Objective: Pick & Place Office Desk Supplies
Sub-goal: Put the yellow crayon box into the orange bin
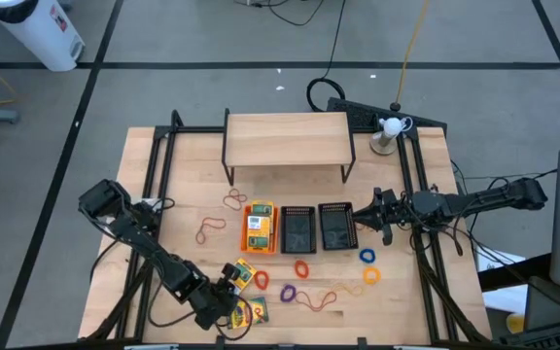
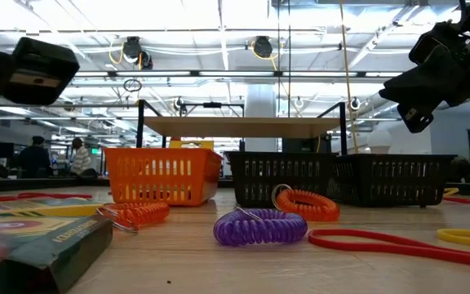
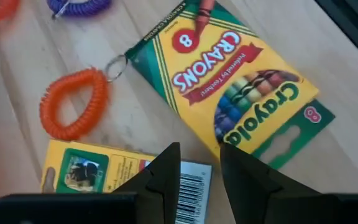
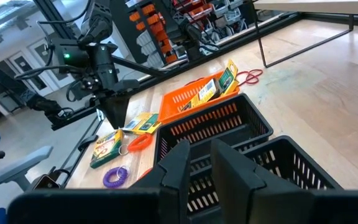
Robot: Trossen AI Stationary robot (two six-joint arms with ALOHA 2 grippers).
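Hovers with left gripper (image 3: 199, 167) narrowly parted, empty, above crayon boxes (image 3: 229, 87) lying flat on surface (image 3: 23, 162) beside orange coil (image 3: 73, 102): likely light, stiff cardboard, best pinched across narrow edges.

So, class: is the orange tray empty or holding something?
Holding something: two crayon boxes lie inside the orange tray; their tops stick above the rim in the right wrist view.

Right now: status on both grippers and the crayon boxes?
Left gripper open, empty, over two loose crayon boxes. Right gripper open, empty, above the black trays. Two boxes sit in the orange tray. Nothing blocking.
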